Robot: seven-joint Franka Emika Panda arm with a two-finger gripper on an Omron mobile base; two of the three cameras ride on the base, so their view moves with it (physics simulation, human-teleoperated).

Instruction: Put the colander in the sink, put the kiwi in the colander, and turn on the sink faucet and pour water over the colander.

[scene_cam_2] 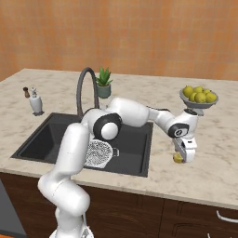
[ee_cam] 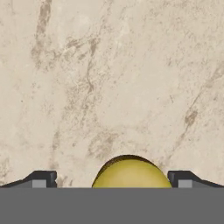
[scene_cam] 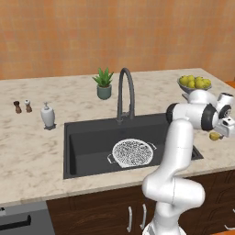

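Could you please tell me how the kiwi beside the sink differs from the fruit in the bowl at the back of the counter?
The kiwi is a single dull yellowish-brown fruit; the bowl fruits are several, brighter yellow-green. The kiwi lies directly on the marble counter near its front edge, while the others are heaped in a grey footed bowl farther back. The kiwi sits between the open gripper fingers; the bowl fruits are untouched. Both are small and roundish.

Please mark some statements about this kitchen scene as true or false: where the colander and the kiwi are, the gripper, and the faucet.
1. The colander lies in the sink. True.
2. The kiwi is in the colander. False: it lies on the counter, right of the sink.
3. The gripper is open, the kiwi between its fingers. True.
4. Water runs from the faucet. False: no stream shows.
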